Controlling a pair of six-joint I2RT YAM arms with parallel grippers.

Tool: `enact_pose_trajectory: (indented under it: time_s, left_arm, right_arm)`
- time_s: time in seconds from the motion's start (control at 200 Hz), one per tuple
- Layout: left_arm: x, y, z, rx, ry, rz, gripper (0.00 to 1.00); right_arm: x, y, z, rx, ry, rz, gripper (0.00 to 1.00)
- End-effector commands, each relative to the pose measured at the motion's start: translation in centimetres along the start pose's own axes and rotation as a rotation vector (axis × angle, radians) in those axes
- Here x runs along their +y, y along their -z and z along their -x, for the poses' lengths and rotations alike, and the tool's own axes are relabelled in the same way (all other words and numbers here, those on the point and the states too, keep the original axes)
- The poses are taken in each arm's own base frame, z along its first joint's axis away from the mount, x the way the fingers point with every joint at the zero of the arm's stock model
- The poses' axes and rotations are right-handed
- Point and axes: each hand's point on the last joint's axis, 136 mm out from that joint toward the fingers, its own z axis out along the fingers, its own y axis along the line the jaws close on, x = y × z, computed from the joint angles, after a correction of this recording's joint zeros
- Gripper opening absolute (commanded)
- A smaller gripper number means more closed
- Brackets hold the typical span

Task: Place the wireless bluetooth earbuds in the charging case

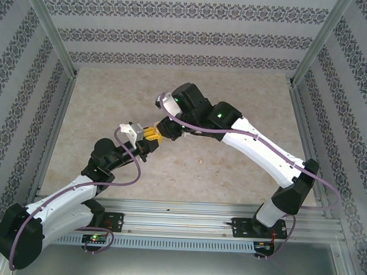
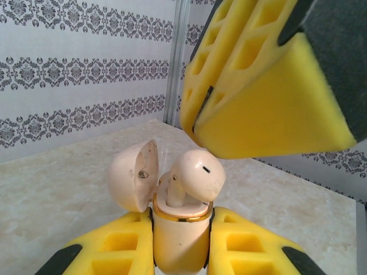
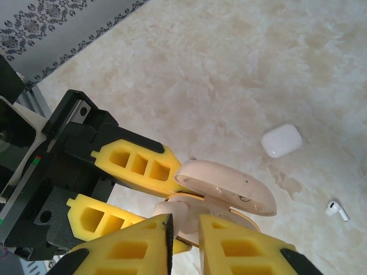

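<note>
So the left gripper (image 2: 180, 226) is clamped on the body of a cream case (image 2: 178, 252). The case stands upright between its fingers, with the lid (image 2: 129, 177) flipped open to one side. A cream earbud (image 2: 198, 175) sits stem-down in the case, its head poking above the gold rim. The right gripper (image 3: 183, 226) hangs just over that earbud with its fingers nearly together, only a slit between them. Can't tell if it's pinching anything or even touching the bud. Down on the table (image 3: 229, 69), past the right gripper's tips, there's a closed white case (image 3: 281, 140) with a loose white earbud (image 3: 337, 211) near it.
</note>
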Motion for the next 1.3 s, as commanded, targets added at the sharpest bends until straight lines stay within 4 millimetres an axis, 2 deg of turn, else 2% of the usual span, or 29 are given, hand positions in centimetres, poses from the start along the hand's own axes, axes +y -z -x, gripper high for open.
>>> enact_pose_trajectory:
  time_s: [0.0,0.125,0.33,1.064,1.294]
  left_arm:
    - [-1.0,0.2,1.4,-0.048,-0.015,-0.037,0.00]
    - [-1.0,0.2,1.4,-0.047,-0.015,-0.039,0.00]
    - [-1.0,0.3,1.3,-0.046,-0.015,-0.037,0.00]
    - [-1.2,0.7,1.4,-0.050,-0.011,-0.039,0.00]
    - [-1.6,0.7,1.6,-0.050,-0.012,-0.062,0.00]
  right_arm:
    - [0.5,0.6,0.4,-0.015,-0.008,0.028,0.25]
    - [0.6,0.8,0.3,-0.021,-0.018,0.033,0.33]
    - [1.3,0.8,0.1,-0.020,-0.017,0.057,0.33]
    - [0.8,-0.6,-0.7,0.053,0.055,0.056,0.20]
    - [1.7,-0.8,-0.5,0.072,0.124,0.107,0.17]
